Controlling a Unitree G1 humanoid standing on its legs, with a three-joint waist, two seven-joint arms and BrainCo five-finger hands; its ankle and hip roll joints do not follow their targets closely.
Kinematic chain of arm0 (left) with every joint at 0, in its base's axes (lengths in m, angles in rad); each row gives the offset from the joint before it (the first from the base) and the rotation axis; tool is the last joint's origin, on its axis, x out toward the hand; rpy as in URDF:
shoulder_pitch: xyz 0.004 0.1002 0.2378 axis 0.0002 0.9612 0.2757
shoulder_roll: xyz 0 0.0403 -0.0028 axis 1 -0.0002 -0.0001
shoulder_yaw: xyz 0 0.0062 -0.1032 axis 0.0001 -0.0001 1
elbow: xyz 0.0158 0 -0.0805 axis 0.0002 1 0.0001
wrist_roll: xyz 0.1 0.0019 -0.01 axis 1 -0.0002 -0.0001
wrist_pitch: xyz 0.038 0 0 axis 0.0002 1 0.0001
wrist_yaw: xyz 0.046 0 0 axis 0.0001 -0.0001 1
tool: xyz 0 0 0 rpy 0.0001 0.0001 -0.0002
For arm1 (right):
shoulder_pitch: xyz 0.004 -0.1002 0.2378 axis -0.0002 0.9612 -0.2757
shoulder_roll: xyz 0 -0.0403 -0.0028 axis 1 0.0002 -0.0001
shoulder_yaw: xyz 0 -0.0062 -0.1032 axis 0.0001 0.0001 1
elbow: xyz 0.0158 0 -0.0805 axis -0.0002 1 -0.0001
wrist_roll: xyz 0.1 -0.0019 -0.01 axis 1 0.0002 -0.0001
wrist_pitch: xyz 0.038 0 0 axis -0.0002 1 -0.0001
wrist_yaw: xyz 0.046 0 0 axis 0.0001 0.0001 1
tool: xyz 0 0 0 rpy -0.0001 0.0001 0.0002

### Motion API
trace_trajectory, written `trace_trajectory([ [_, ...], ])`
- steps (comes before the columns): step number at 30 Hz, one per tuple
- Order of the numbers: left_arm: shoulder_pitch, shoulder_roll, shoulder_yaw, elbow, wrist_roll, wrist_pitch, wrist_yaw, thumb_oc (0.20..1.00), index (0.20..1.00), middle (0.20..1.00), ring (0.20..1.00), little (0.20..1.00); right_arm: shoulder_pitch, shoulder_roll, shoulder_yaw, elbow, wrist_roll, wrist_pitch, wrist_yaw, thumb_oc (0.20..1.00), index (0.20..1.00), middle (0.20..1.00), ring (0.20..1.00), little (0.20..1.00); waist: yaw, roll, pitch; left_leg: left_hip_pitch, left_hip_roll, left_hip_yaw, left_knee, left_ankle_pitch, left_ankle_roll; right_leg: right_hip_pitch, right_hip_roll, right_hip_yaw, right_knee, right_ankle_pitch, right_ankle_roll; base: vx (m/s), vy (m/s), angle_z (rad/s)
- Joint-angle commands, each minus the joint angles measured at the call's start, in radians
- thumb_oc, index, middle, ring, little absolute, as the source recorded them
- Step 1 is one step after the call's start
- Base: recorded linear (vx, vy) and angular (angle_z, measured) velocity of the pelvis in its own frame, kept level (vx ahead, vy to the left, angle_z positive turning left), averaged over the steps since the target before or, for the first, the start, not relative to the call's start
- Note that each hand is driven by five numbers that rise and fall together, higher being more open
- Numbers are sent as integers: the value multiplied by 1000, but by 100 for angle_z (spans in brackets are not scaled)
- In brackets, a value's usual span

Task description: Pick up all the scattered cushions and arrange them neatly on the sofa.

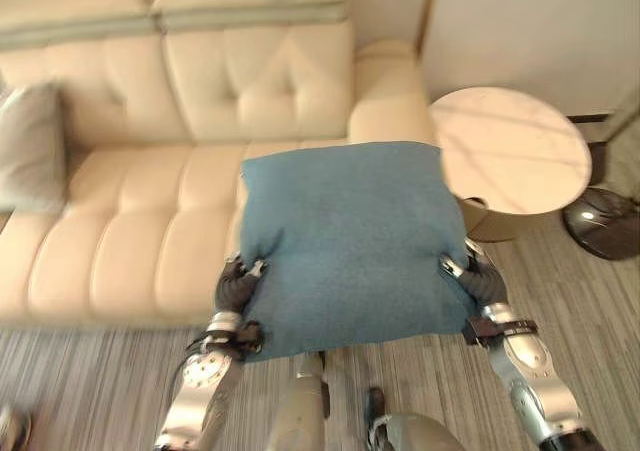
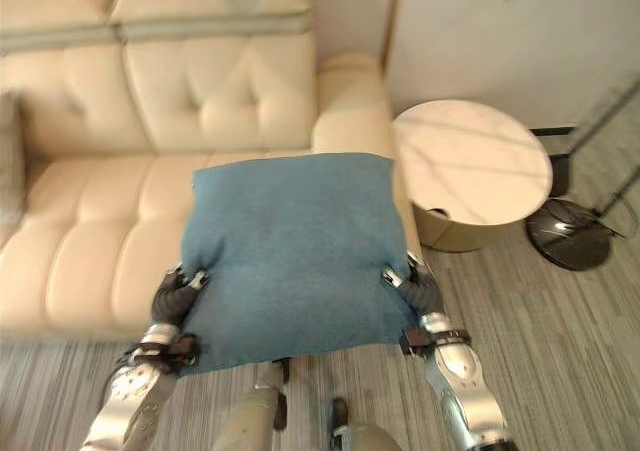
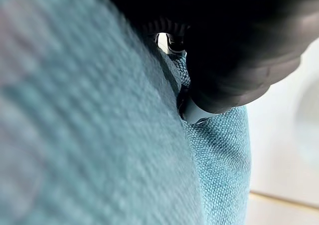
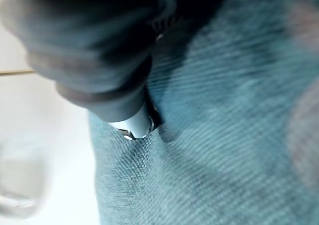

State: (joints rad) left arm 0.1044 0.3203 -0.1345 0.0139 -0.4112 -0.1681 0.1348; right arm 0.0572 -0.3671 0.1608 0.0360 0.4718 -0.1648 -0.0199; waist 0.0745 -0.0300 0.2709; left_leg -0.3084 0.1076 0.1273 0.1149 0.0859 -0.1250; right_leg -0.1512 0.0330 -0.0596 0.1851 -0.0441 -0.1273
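**userA:** Left hand [image 1: 238,283] is pinching the near left edge of the blue cushion [image 1: 352,241], thumb on top, fingers tucked under. Right hand [image 1: 474,276] has the same clamp on the near right edge. The wrist views back that up, with fabric squeezed right against each thumb.

**userB:** So where's the cushion sitting?

**userA:** Held up between both hands, spread flat, over the front edge of the cream sofa [image 1: 130,231] at its right end, near the armrest. Round side table [image 1: 515,151] is just beside that arm.

**userB:** Progress?

**userA:** I'd say mid-carry; this one isn't set down yet. A grey cushion [image 1: 30,146] already leans against the backrest at the far left. Can't tell if more are scattered on the floor.
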Motion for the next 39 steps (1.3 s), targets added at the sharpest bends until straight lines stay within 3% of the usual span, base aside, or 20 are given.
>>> trace_trajectory([
  [1, -125, 3, -2, -90, 20, -98, -56, 200, 200, 200, 200, 200, -71, 24, -36, -153, 21, -108, 38, 200, 200, 200, 200, 200, -108, -17, -28, 122, -26, 45, 56, -104, 50, 127, -113, -109, -185, -42, 206, -54, 160, 111],
  [2, -151, 1, -27, -76, 19, -95, -54, 200, 200, 200, 200, 200, -61, 18, -57, -169, 22, -109, 33, 200, 200, 200, 200, 200, -139, -4, -38, 171, 32, 135, 16, -106, 28, 142, -131, -167, -198, -53, 218, 83, 195, 159],
  [4, -139, 4, -28, -73, 32, -85, -57, 200, 200, 200, 200, 200, -50, 20, -66, -173, 22, -104, 32, 200, 200, 200, 200, 200, -153, 8, -47, 201, 37, 139, -39, -100, 21, 155, -135, -191, -200, -53, 224, 112, 181, 150],
  [5, -138, 9, -28, -72, 39, -85, -58, 200, 200, 200, 200, 200, -50, 19, -68, -172, 21, -103, 32, 200, 200, 200, 200, 200, -155, 6, -41, 192, 31, 142, -46, -79, 27, 150, -143, -205, -196, -40, 222, 90, 214, 128],
  [7, -126, 16, -20, -82, 48, -84, -65, 200, 200, 200, 200, 200, -51, 33, -55, -181, 22, -95, 42, 200, 200, 200, 200, 200, -147, -2, -46, 194, 4, 127, -70, -88, 41, 147, -155, -194, -188, -38, 229, 132, 233, 21],
  [14, -133, 35, -15, -91, 53, -98, -57, 200, 200, 200, 200, 200, -111, 69, -2, -213, 5, -90, 58, 200, 200, 200, 200, 200, -79, -33, -38, 143, -75, 96, 9, -181, 106, 123, -236, -166, -141, -16, 284, 140, 270, 3],
  [16, -148, 39, -30, -94, 58, -95, -54, 200, 200, 200, 200, 200, -88, 84, -19, -221, 17, -89, 67, 200, 200, 200, 200, 200, -77, -30, -28, 147, -95, 78, 31, -211, 133, 63, -259, -147, 32, 0, 297, 129, 306, 8],
  [19, -172, 32, -48, -83, 60, -94, -56, 200, 200, 200, 200, 200, -75, 87, -36, -211, 34, -91, 64, 200, 200, 200, 200, 200, -97, -25, -15, 189, -106, 53, 26, -231, 140, 5, -190, -86, 79, -33, 275, 152, 133, 19],
  [21, -170, 37, -46, -85, 60, -93, -53, 200, 200, 200, 200, 200, -82, 86, -36, -210, 39, -91, 67, 200, 200, 200, 200, 200, -100, -25, -11, 204, -107, 57, 19, -232, 143, -23, -178, -98, 74, -21, 269, 115, 37, 37],
  [23, -167, 39, -43, -82, 61, -90, -54, 200, 200, 200, 200, 200, -103, 83, -28, -207, 57, -96, 66, 200, 200, 200, 200, 200, -120, -34, 7, 280, -122, 60, -20, -249, 147, -117, -144, -160, 37, 10, 264, 267, 30, 3],
  [26, -167, 31, -28, -70, 61, -88, -51, 200, 200, 200, 200, 200, -110, 78, -22, -204, 67, -97, 69, 200, 200, 200, 200, 200, -124, -32, 9, 343, -136, 54, -40, -286, 137, -144, -149, -261, -27, 21, 281, 340, 6, -8],
  [27, -163, 26, -30, -69, 60, -88, -58, 200, 200, 200, 200, 200, -105, 75, -22, -202, 66, -97, 71, 200, 200, 200, 200, 200, -128, -30, 5, 360, -137, 48, -40, -301, 133, -136, -146, -274, -46, 14, 279, 362, -73, -14],
  [28, -135, 7, -39, -73, 59, -86, -83, 200, 200, 200, 200, 200, -65, 68, -35, -204, 65, -97, 81, 200, 200, 200, 200, 200, -149, -35, -9, 386, -150, 36, -26, -314, 131, -106, -134, -239, -65, 22, 251, 264, -57, 8],
  [31, -112, 3, -35, -86, 51, -81, -104, 200, 200, 200, 200, 200, -47, 50, -50, -207, 63, -96, 85, 200, 200, 200, 200, 200, -151, -33, -18, 402, -138, 41, 8, -337, 114, -77, -136, -243, -54, 19, 238, 263, -83, 72],
  [33, -102, -3, -34, -91, 55, -82, -111, 200, 200, 200, 200, 200, -23, 46, -58, -209, 69, -100, 93, 200, 200, 200, 200, 200, -163, -24, -33, 410, -113, 48, 45, -316, 87, -41, -123, -244, -67, 9, 226, 294, -150, 9],
  [34, -100, -6, -37, -89, 51, -77, -119, 200, 200, 200, 200, 200, -4, 38, -67, -207, 66, -96, 93, 200, 200, 200, 200, 200, -175, -21, -43, 396, -82, 55, 130, -271, 58, -2, -106, -236, -85, -5, 210, 246, -149, -13],
  [35, -100, -5, -37, -89, 51, -77, -119, 200, 200, 200, 200, 200, -4, 39, -67, -208, 66, -96, 93, 200, 200, 200, 200, 200, -176, -24, -46, 392, -86, 54, 129, -266, 59, -5, -109, -237, -88, -1, 209, 209, -140, -7],
  [39, -108, -8, -42, -80, 57, -74, -122, 200, 200, 200, 200, 200, 21, 20, -91, -201, 74, -94, 95, 200, 200, 200, 200, 200, -189, -37, -42, 302, -53, 63, 313, -189, 38, 55, -90, -202, -115, -32, 177, 139, -71, -12],
])
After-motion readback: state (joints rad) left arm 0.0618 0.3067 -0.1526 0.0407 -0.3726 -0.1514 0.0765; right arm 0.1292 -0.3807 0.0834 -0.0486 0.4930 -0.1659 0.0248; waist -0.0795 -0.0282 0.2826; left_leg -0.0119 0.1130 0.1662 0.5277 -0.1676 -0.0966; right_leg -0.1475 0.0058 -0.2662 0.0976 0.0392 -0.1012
